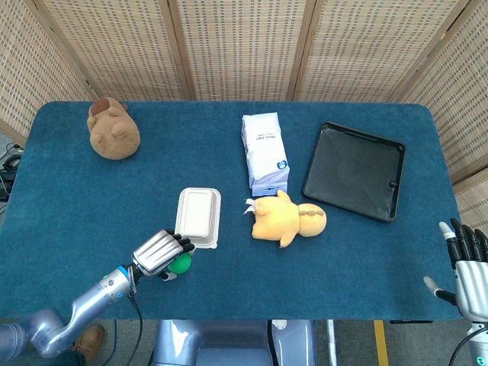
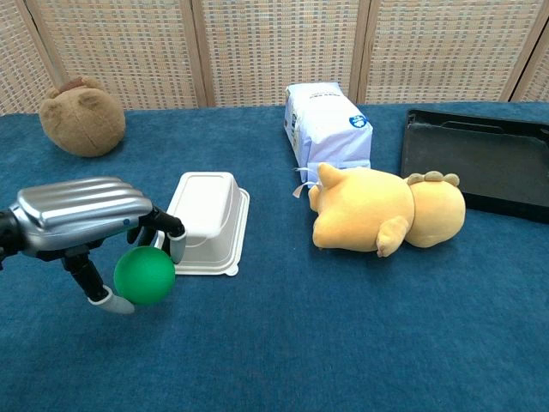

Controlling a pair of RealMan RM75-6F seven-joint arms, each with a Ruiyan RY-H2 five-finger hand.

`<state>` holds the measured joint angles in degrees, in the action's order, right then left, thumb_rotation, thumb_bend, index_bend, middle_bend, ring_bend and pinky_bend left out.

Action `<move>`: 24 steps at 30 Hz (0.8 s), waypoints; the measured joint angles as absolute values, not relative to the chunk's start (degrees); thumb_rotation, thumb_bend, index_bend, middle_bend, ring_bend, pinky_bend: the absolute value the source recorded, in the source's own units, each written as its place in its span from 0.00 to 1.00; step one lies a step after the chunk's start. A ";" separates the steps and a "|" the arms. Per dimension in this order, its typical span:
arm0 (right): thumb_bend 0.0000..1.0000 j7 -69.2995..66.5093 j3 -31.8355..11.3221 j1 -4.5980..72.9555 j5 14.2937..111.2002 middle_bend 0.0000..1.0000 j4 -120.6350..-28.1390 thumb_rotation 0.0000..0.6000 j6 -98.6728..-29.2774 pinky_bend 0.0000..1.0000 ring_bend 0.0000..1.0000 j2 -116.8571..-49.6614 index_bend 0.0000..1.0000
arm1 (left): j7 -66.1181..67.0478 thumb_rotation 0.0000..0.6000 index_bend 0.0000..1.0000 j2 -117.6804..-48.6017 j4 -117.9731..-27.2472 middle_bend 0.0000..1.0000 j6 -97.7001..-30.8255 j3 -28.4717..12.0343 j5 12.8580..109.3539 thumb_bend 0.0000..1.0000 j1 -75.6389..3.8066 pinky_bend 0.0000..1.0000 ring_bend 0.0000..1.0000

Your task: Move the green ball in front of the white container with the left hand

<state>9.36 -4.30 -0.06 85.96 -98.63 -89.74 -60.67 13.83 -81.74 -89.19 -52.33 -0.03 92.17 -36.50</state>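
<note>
My left hand (image 1: 161,252) (image 2: 81,214) grips the green ball (image 1: 181,264) (image 2: 144,275) from the left side, near the table's front edge. The ball hangs just in front of the near left corner of the white lidded container (image 1: 198,217) (image 2: 204,221); whether it touches the cloth I cannot tell. My right hand (image 1: 467,268) shows only in the head view, at the front right off the table, fingers spread and holding nothing.
A brown plush (image 1: 113,130) (image 2: 82,118) lies at the far left. A white and blue bag (image 1: 264,152) (image 2: 328,124) and a yellow plush (image 1: 287,219) (image 2: 383,209) lie in the middle. A black tray (image 1: 354,170) (image 2: 480,162) sits at the right.
</note>
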 measured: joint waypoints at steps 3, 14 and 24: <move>0.00 9.22 -4.33 -0.04 85.84 0.00 -98.60 1.00 -89.66 0.00 0.00 -60.60 0.02 | 14.78 1.00 0.43 -83.54 -88.55 0.51 -51.73 -0.35 90.59 0.18 -36.68 0.45 0.48; 0.00 8.75 -4.35 -0.08 85.73 0.00 -98.69 1.00 -89.68 0.00 0.00 -60.30 0.02 | 18.23 1.00 0.39 -87.13 -87.70 0.48 -49.96 -1.43 86.40 0.17 -37.79 0.43 0.45; 0.00 8.03 -4.39 -0.26 85.81 0.00 -98.84 1.00 -90.04 0.00 0.00 -59.92 0.02 | 20.82 1.00 0.29 -87.84 -87.48 0.36 -49.01 -0.90 84.74 0.12 -38.53 0.40 0.35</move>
<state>8.03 -4.39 -0.26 85.81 -98.84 -90.04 -59.92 20.82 -87.84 -87.48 -49.01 -0.90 84.74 -38.53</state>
